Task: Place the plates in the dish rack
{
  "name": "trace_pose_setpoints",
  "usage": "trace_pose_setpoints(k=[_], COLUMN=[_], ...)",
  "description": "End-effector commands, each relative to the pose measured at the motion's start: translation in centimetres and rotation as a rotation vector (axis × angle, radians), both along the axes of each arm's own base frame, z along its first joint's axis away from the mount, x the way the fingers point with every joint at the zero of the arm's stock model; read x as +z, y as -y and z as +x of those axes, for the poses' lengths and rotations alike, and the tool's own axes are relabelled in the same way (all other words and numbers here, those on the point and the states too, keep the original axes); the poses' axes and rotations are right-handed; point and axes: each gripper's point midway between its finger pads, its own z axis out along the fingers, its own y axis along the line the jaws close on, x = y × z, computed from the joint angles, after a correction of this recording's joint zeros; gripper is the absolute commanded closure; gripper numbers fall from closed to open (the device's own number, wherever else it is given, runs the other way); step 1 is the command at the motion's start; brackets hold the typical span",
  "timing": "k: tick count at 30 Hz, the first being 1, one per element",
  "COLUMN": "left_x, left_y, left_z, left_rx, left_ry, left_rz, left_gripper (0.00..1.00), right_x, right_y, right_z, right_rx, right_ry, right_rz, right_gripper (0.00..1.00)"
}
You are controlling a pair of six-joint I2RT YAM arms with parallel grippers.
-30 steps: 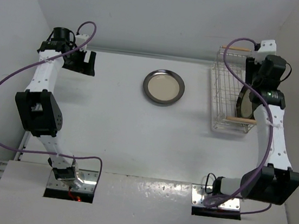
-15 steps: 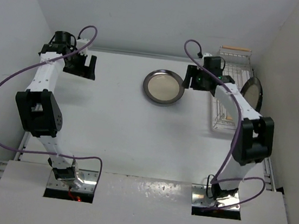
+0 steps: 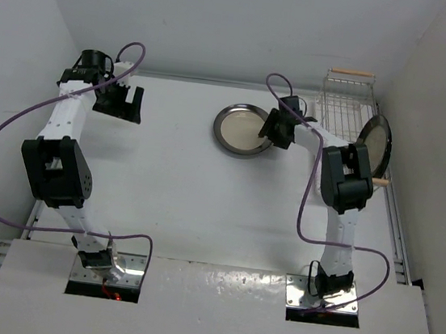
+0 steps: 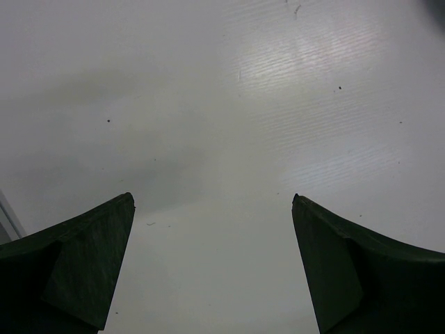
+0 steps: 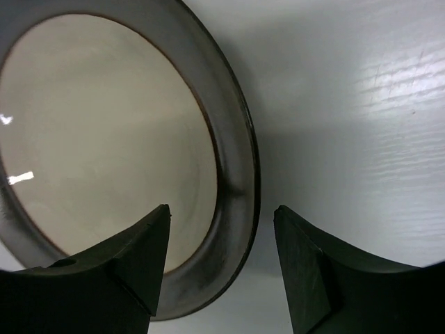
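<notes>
The plate with plain dark rim (image 3: 242,129) lies flat on the table (image 3: 165,176). The right gripper (image 5: 221,214) is spread wide at its right edge, with the rim between the fingers and not grasped. Another plate (image 3: 375,143) stands on edge at the right side of the dish rack (image 3: 340,108), and the left gripper (image 4: 212,202) is also spread wide, holding nothing.

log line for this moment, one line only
right gripper: open, astride dark-rimmed plate rim | left gripper: open, over table | dish rack: holds standing plate
</notes>
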Motion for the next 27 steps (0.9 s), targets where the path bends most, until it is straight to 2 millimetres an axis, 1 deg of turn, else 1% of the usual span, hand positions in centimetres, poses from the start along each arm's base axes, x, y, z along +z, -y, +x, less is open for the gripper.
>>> trace_pose_setpoints(k=[1, 2, 3, 4, 5, 6, 7, 8, 9, 10, 11, 14, 15, 16, 17, 18, 19, 20, 21, 22, 23, 24, 25, 26, 27], left_x=[2.0, 1.6, 1.6, 1.6, 1.2, 1.2, 1.2, 1.2, 1.2, 0.9, 0.8, 0.8, 0.8, 0.8, 0.8, 0.8, 1.2, 1.2, 1.2, 1.2, 1.5, 1.5, 1.5, 1.4, 1.4], left_y=[-0.3, -0.3, -0.3, -0.3, -0.3, -0.3, -0.3, -0.3, -0.3, -0.4, -0.4, -0.4, -0.4, -0.4, -0.4, -0.5, -0.9, -0.9, -0.9, -0.9, -0.9, -0.9, -0.9, -1.0, -1.0], left_z=[-0.1, 0.0, 0.0, 0.0, 0.1, 0.1, 0.1, 0.1, 0.1, 0.1, 0.1, 0.1, 0.1, 0.1, 0.1, 0.1, 0.0, 0.0, 0.0, 0.0, 0.2, 0.2, 0.2, 0.4, 0.4], left_rx=[0.006, 0.006, 0.006, 0.006, 0.006, 0.006, 0.006, 0.006, 0.006, 0.006, 0.006, 0.006, 0.006, 0.006, 0.006, 0.011, 0.020, 0.020, 0.020, 0.020, 0.020, 0.020, 0.020, 0.020, 0.020], left_ry=[0.060, 0.051, 0.051, 0.051, 0.040, 0.040, 0.040, 0.040, 0.040, 0.031, 0.031, 0.031, 0.031, 0.031, 0.031, 0.030, 0.039, 0.039, 0.039, 0.039, 0.048, 0.048, 0.048, 0.046, 0.046], left_rz=[0.022, 0.020, 0.020, 0.020, 0.018, 0.018, 0.018, 0.018, 0.018, 0.016, 0.016, 0.016, 0.016, 0.016, 0.016, 0.024, 0.026, 0.026, 0.026, 0.026, 0.028, 0.028, 0.028, 0.027, 0.027], left_gripper=[0.00, 0.00, 0.00, 0.00, 0.00, 0.00, 0.00, 0.00, 0.00, 0.00, 0.00, 0.00, 0.00, 0.00, 0.00, 0.00, 0.00, 0.00, 0.00, 0.00, 0.00, 0.00, 0.00, 0.00, 0.00], right_x=[-0.2, -0.6, -1.7, -2.3, -3.1, -3.2, -2.8, -3.9, -3.4, -3.7, -4.1, -3.6, -3.4, -0.8, 0.3, 2.0, 4.9, 5.7, 8.0, 9.1, 12.1, 12.7, 13.4, 16.1, 16.8], right_y=[-0.3, -0.4, -0.3, -0.3, -0.3, -0.7, -1.2, -1.0, -1.3, -1.2, -1.3, -1.5, -1.6, -2.1, -2.4, -2.7, -3.1, -3.1, -3.2, -3.1, -2.8, -2.8, -2.4, -2.1, -1.8], right_z=[1.4, 1.2, 0.8, 0.4, -0.3, 0.0, 0.5, -0.6, 0.3, 0.0, -0.4, -0.4, -0.6, 0.3, 0.7, 0.8, 1.2, 1.3, 1.3, 1.3, 1.2, 0.9, 0.8, 0.4, 0.3], right_rx=[-0.083, -0.096, -0.103, -0.102, -0.104, -0.100, -0.089, -0.096, -0.095, -0.092, -0.086, -0.038, 0.009, 0.028, 0.049, 0.106, 0.125, 0.150, 0.159, 0.173, 0.190, 0.198, 0.214, 0.215, 0.221], right_ry=[0.024, 0.010, -0.015, -0.027, -0.047, -0.027, 0.004, -0.014, 0.033, 0.029, 0.016, 0.037, 0.050, 0.132, 0.174, 0.233, 0.308, 0.335, 0.382, 0.405, 0.465, 0.478, 0.497, 0.551, 0.568], right_rz=[0.005, 0.012, 0.009, 0.015, 0.024, 0.045, 0.086, 0.091, 0.113, 0.106, 0.104, 0.101, 0.080, 0.096, 0.096, 0.072, 0.078, 0.059, 0.060, 0.049, 0.036, 0.033, 0.005, 0.010, -0.004], right_gripper=[0.40, 0.41, 0.42, 0.44, 0.47, 0.50, 0.62, 0.71, 0.81, 1.00, 1.00, 1.00, 1.00, 1.00, 1.00, 1.00, 1.00, 1.00, 1.00, 1.00, 1.00, 1.00, 1.00, 1.00, 1.00])
